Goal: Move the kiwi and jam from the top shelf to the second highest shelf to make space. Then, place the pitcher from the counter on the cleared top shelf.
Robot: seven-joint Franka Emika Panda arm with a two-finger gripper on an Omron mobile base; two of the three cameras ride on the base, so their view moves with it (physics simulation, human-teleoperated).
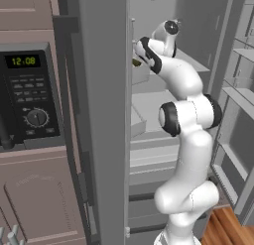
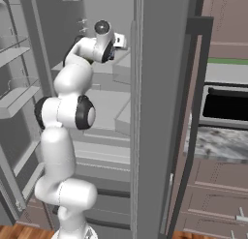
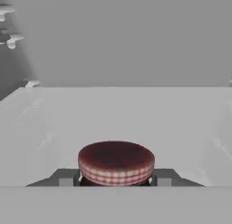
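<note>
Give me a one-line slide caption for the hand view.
Gripper closed around the jam on a pale fridge shelf, fingertips flanking the jar below its red checked lid.

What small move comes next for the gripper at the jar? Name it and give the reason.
Probably a short straight lift. In the hand view the gripper has a finger on each side of the jam jar, just under its checkered lid, so the grip looks made. The jar sits on the top shelf and must clear it before going down.
</note>
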